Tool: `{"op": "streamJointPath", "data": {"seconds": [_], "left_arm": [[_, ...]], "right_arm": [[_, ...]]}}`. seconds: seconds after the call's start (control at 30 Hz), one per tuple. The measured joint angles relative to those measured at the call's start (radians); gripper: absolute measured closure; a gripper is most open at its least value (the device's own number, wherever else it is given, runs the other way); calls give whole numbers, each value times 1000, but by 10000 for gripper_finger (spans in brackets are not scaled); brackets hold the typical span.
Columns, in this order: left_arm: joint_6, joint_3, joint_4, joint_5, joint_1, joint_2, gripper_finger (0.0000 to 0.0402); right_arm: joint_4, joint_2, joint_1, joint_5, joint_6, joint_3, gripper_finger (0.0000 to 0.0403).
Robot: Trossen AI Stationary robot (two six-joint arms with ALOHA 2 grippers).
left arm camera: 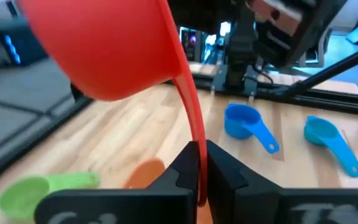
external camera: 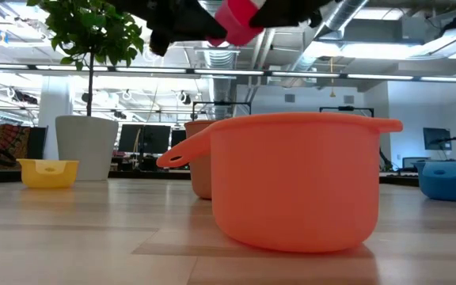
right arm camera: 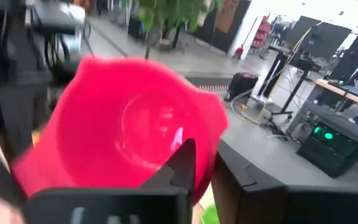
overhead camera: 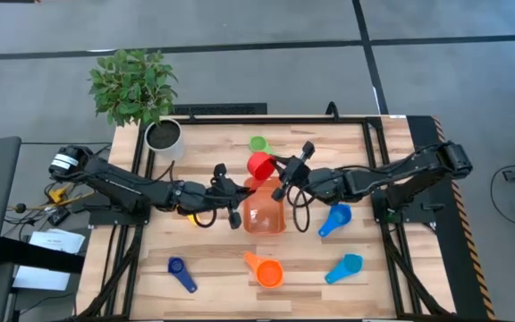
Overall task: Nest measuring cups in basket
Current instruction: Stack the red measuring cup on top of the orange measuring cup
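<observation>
Desk [overhead camera: 204, 295], pale wood, seen from above; items listed from the near edge to the far edge.

Near edge: dark blue measuring cup [overhead camera: 182, 273] at the left; orange measuring cup [overhead camera: 265, 270] in the middle, also filling the low view [external camera: 295, 180]; light blue measuring cup [overhead camera: 345, 267] at the right. All three lie on the desk, well apart from one another.

Next row: blue measuring cup [overhead camera: 335, 220] right of centre, lying apart from the basket. Yellow measuring cup [external camera: 47, 171], on the desk at the left, largely hidden under the left arm in the high view.

Centre: basket [overhead camera: 263, 211], orange, translucent, on the desk between the two arms.

Left gripper [overhead camera: 232, 202]: just beside the basket's left wall. Its wrist view shows the fingers pressed together on the flat handle of the red measuring cup [left arm camera: 114, 48].

Right gripper [overhead camera: 291, 170]: just beyond the basket's far right corner, its fingers opening around the rim of the same red measuring cup [overhead camera: 260, 165]. The cup is held off the desk above the basket's far edge.

Far row: green measuring cup [overhead camera: 258, 143], lying alone beyond the red one.

Far left corner: white plant pot [overhead camera: 163, 137] with a leafy green plant [overhead camera: 133, 84].
</observation>
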State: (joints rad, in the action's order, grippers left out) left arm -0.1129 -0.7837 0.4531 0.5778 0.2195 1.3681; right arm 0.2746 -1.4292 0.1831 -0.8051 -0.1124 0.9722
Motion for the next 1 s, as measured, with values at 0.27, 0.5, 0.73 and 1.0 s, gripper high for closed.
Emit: {"op": "streamJointPath", "data": {"seconds": [0.27,0.5,0.73,1.0], "left_arm": [[-194,-84,-338,-53,-4,-86,401],[-306,-191,-570,-139,-13,-112,401],[-369,-251,-604,-344,-49,-107,401],[-424,-252,-621,-474,-58,-106,401]], "right_arm": [[-170,58,41,10,-176,-2,253],[-184,123,110,-68,-384,-2,195],[-124,115,115,55,-557,25,194],[-192,48,102,91,-562,122,218]]}}
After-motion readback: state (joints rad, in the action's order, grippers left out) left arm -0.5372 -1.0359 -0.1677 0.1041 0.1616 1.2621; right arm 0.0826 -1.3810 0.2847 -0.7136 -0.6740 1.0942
